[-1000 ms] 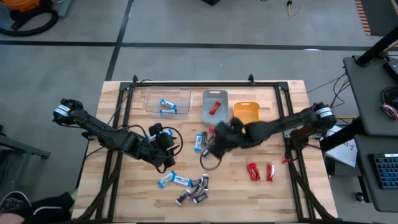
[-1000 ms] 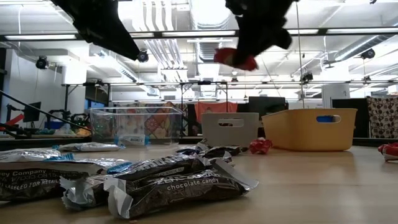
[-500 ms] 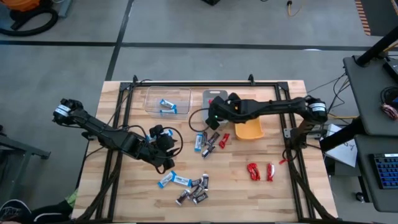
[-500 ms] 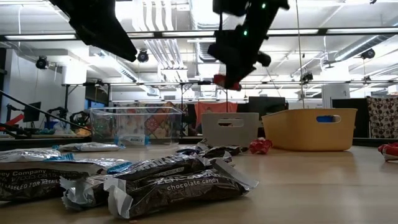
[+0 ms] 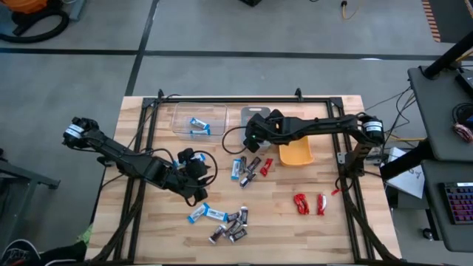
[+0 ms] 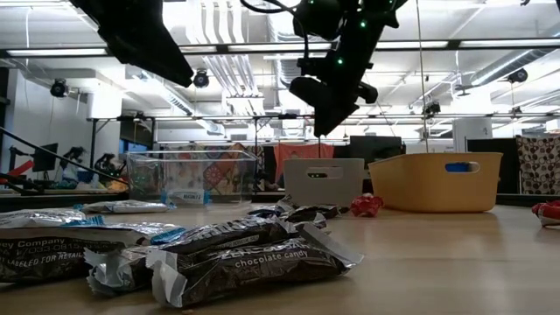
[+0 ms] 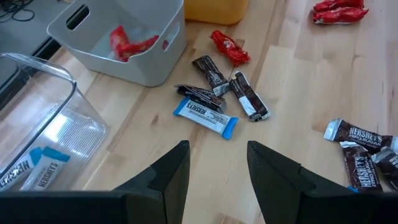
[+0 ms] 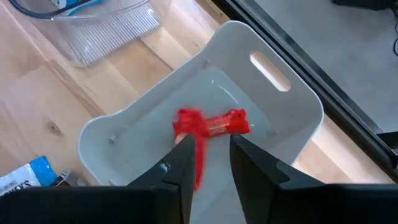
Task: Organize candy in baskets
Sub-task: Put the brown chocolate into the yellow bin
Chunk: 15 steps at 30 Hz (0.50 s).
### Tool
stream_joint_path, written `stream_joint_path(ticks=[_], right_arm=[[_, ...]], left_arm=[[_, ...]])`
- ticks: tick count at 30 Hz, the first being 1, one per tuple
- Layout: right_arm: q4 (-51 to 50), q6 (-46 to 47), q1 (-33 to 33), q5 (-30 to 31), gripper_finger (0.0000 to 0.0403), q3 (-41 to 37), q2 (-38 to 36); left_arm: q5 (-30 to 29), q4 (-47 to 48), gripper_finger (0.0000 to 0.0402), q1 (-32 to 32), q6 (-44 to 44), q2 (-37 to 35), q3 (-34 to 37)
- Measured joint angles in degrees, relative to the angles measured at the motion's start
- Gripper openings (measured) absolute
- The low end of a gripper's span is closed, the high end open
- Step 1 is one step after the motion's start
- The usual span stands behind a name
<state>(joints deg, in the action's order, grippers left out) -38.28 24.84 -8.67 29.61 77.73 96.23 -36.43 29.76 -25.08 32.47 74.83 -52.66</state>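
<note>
My right gripper hangs open above the grey-blue basket, also seen in the high view and the low view. Just below its fingers a blurred red candy is over the basket floor, beside a second red candy lying there. The clear basket holds blue-and-white bars. The orange basket stands right of the grey-blue one. My left gripper is open and empty over the table, near a blue-and-white bar.
Loose candy lies mid-table: a blue-and-white bar, dark bars, a red piece. Two red pieces lie toward the right. A mixed pile sits near the front edge, filling the low view's foreground. A black frame borders the table.
My right gripper has carried a red candy from mid-table toward the far edge and stopped above the grey-blue basket. The candy, at its fingertips half a second ago, has left them and drops into that basket. My left arm has kept still.
</note>
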Motion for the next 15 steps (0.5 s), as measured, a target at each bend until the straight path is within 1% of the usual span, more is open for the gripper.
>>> stream_joint_path(ticks=[5,8,15], right_arm=[[-0.28,-0.84,0.01,0.0,0.0121,0.0,-0.29],[-1.06,-1.79,0.43,0.0,0.0131,0.0,-1.17],[-4.62,-2.48,3.48,-0.09,0.0145,-0.13,-5.16]], left_arm=[[0.0,-0.53,0.0144,0.0,0.02,0.0,0.0],[0.03,-2.94,0.0144,0.0,0.04,0.43,0.09],[0.03,-6.19,0.0144,0.0,-0.81,4.98,0.17]])
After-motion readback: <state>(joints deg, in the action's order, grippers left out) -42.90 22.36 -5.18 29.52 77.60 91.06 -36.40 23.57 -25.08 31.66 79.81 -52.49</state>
